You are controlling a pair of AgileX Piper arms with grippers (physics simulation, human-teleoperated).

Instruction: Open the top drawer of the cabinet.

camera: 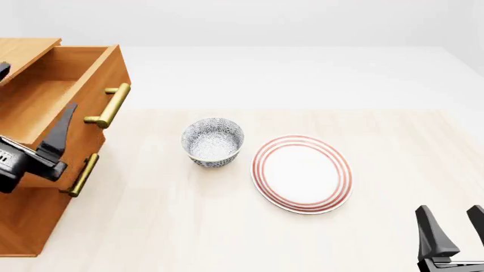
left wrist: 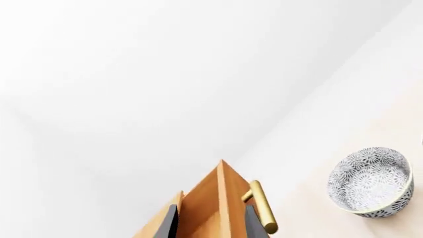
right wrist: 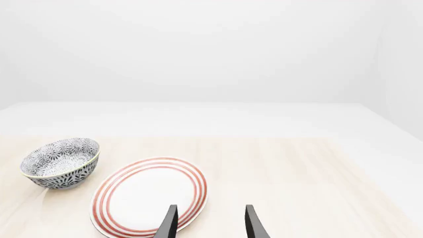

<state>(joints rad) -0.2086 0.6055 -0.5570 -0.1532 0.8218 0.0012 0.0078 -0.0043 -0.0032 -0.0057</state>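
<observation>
One drawer, the top drawer (camera: 56, 90), stands pulled out from the cabinet (camera: 30, 218) at the table's left edge, its plain wood inside showing and its brass handle (camera: 108, 105) facing the table's middle. Its front panel sits clear of the spread fingers of the left gripper (left wrist: 210, 225), which hold nothing. Near the cabinet sits a patterned bowl (camera: 212, 142), with a red-ringed plate (camera: 302, 173) just beside it. Well apart, the right gripper (right wrist: 210, 222) hangs with jaws spread, holding nothing.
</observation>
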